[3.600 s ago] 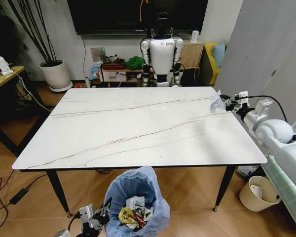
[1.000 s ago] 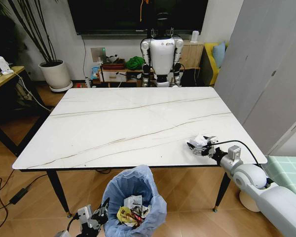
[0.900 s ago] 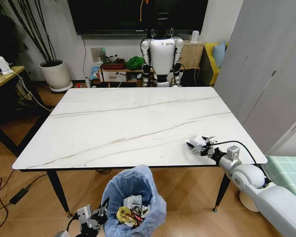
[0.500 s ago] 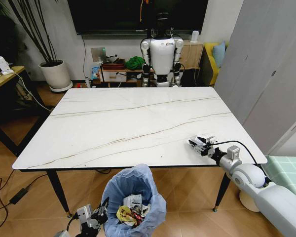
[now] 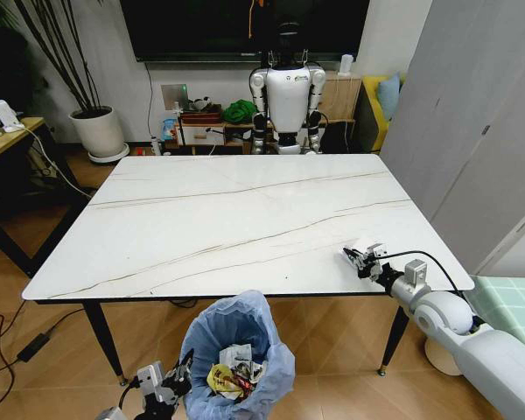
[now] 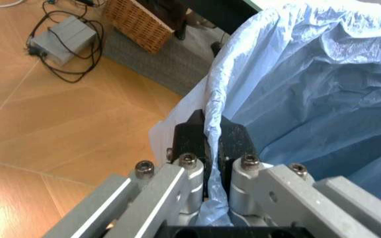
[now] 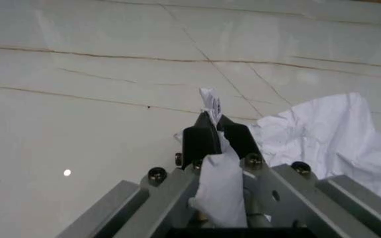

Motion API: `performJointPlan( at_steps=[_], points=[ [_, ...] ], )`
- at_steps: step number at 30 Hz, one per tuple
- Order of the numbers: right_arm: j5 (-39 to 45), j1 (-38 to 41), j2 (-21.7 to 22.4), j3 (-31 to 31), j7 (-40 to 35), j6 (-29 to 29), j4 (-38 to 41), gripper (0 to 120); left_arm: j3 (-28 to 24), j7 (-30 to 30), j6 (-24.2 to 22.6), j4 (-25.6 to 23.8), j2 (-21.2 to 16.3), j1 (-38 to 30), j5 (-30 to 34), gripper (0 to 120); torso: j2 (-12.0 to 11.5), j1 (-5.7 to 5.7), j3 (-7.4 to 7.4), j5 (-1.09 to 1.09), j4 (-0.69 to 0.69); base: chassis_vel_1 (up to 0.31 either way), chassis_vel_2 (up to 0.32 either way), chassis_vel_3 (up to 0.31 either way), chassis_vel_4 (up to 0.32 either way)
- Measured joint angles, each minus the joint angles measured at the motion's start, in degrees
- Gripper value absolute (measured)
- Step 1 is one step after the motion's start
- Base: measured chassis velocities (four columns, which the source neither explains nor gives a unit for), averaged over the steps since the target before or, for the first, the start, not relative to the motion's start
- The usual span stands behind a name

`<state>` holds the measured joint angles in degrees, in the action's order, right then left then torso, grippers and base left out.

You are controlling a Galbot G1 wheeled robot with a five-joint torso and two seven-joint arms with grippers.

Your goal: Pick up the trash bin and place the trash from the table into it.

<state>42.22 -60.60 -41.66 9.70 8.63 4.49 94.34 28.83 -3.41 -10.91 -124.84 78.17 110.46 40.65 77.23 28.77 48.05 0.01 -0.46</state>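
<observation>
From the head view, the right gripper (image 5: 360, 256) sits low over the near right part of the table (image 5: 201, 219), pinching a white tissue (image 5: 365, 248). A few seconds back it held that tissue out at the table's far right edge; since then the arm has swung in and pulled toward the near edge, and much of the wad is spread outside the jaws. The bin (image 5: 238, 359) stands on the floor just below the near edge, already holding wrappers and scraps, with the left gripper (image 5: 182, 372) at its rim.

In the left wrist view, the left gripper (image 6: 209, 144) has its jaws pressed on the fold of blue bag (image 6: 309, 89) — unchanged.

In the right wrist view, the right gripper (image 7: 216, 136) clamps a strip of tissue (image 7: 323, 134), the rest billowing beside it — my guess is the last piece, bound for the bin.
</observation>
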Motion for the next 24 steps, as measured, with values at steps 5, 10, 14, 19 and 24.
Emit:
performJointPlan(
  at_steps=[5,10,14,19,24],
  points=[
    [3.1,-0.5,3.1,0.8,1.5,-1.1,5.6,0,-0.5,-0.1,0.0,0.3,0.1,-0.2,0.0,0,0.0,0.00,0.00,-0.02,0.00,0.000,0.000,0.000,0.000],
    [7.6,1.3,7.1,-0.1,3.5,-2.8,12.2,0,-0.9,-0.1,0.0,0.8,0.5,-0.5,-0.1,0,0.0,0.00,0.00,-0.02,0.00,0.000,0.000,0.000,0.000],
    [10.8,3.4,10.0,-2.7,5.2,-4.3,17.8,0,-1.8,-0.1,0.0,1.7,0.9,-1.1,-0.3,0,0.0,0.00,0.00,-0.01,0.02,0.000,0.000,0.000,0.000],
    [13.4,6.2,13.6,-9.7,6.8,-6.8,26.9,0,-3.7,-0.1,0.0,3.8,1.0,-3.3,-0.6,0,0.0,0.00,0.00,-0.03,0.01,0.000,0.000,0.000,0.000],
    [12.5,8.0,14.8,-18.1,7.2,-7.9,32.3,0,-5.4,-0.2,0.0,5.3,0.5,-5.2,-0.5,0,0.0,0.00,0.00,-0.02,0.01,0.000,0.000,0.000,0.000]
  ],
)
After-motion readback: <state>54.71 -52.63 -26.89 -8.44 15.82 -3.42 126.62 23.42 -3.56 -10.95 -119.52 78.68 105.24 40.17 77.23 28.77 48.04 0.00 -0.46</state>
